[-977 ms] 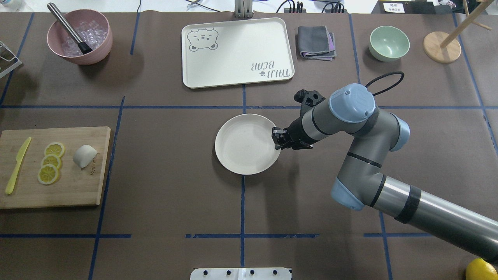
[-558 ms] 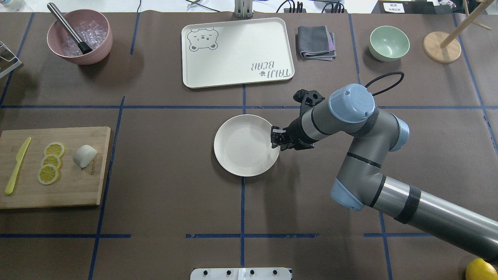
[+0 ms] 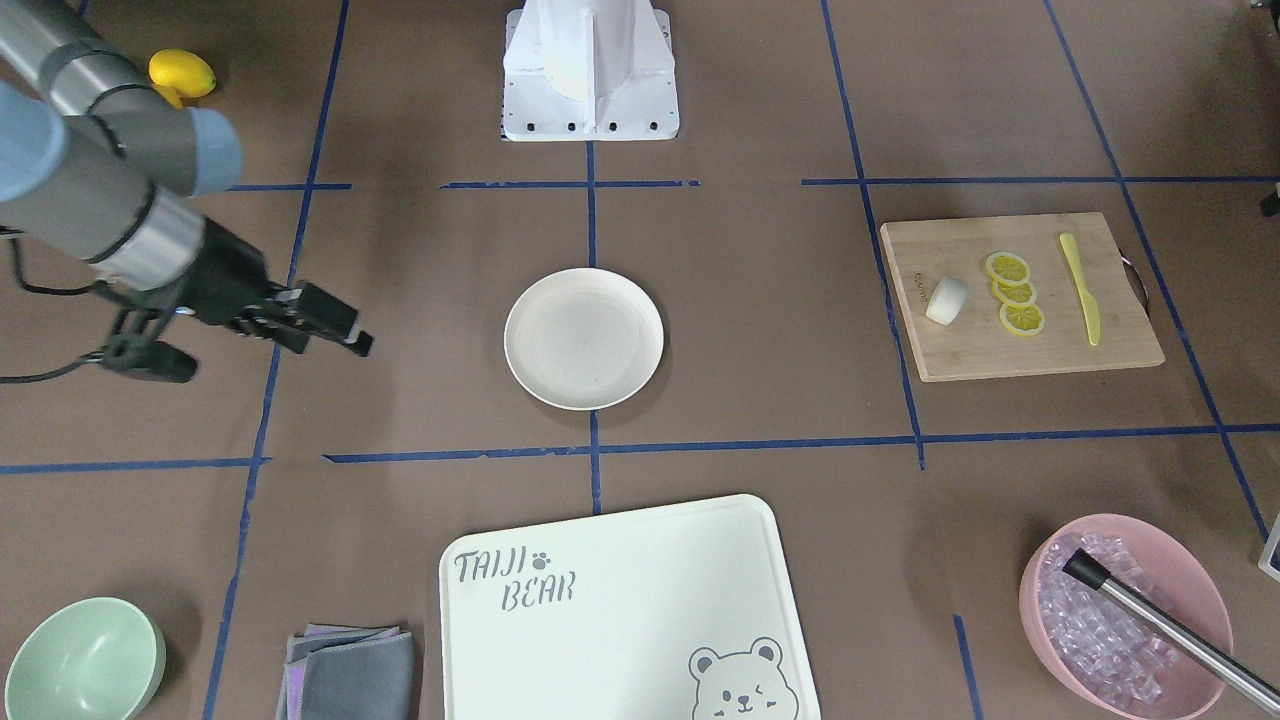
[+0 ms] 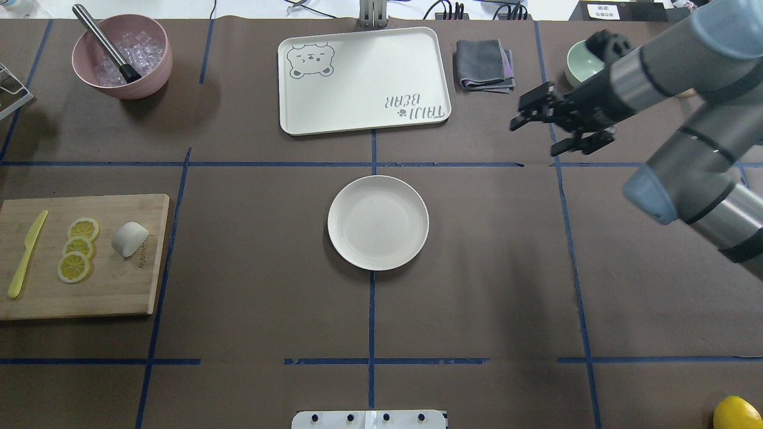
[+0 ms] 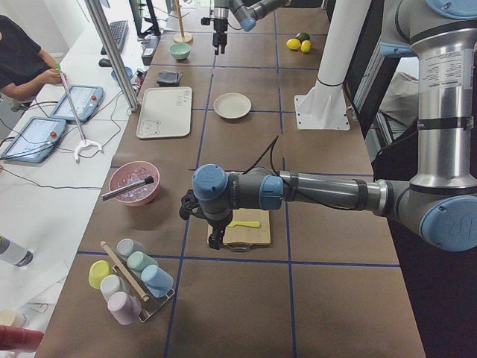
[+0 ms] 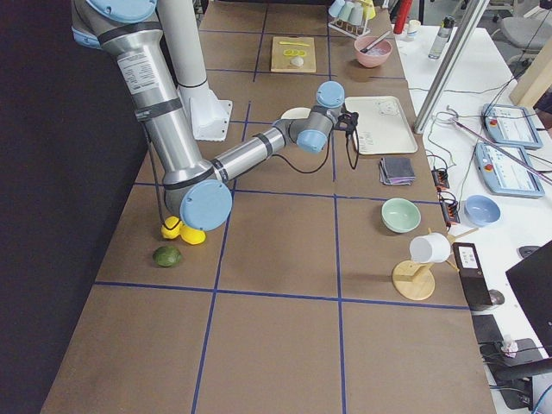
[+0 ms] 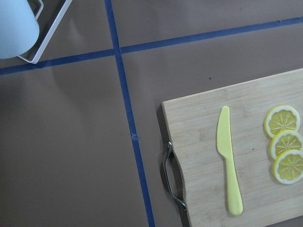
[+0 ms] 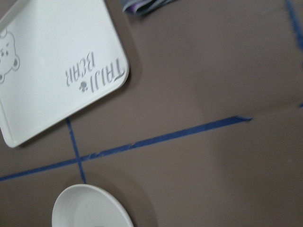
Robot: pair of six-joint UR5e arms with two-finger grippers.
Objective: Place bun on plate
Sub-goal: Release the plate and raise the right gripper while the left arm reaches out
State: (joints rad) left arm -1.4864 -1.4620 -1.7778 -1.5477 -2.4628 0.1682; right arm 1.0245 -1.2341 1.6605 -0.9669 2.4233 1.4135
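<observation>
The white bun (image 4: 129, 238) lies on the wooden cutting board (image 4: 107, 289) at the table's left, next to three lemon slices (image 4: 77, 249). At mid-table the cream plate (image 4: 378, 222) has nothing on it; it shows too in the front-facing view as plate (image 3: 584, 338). My right gripper (image 4: 520, 113) hangs open and holding nothing, well back-right of the plate, near the grey cloth (image 4: 484, 64). My left gripper (image 5: 216, 237) shows only in the exterior left view, above the board's handle end; it is holding nothing, but I cannot tell whether it is open or closed. The left wrist view holds the board's end with the knife, but not the bun.
A bear-printed tray (image 4: 363, 80) lies behind the plate. The mint-green bowl (image 4: 581, 59) sits partly behind my right arm. A pink bowl (image 4: 122, 56) with ice and a metal tool stands back left. A yellow knife (image 4: 27, 253) lies on the board. A lemon (image 4: 738, 412) is at the front right.
My right gripper let go of the plate's right rim and pulled away to the back right, rising. The plate had slid slightly left before that and now stays put.
</observation>
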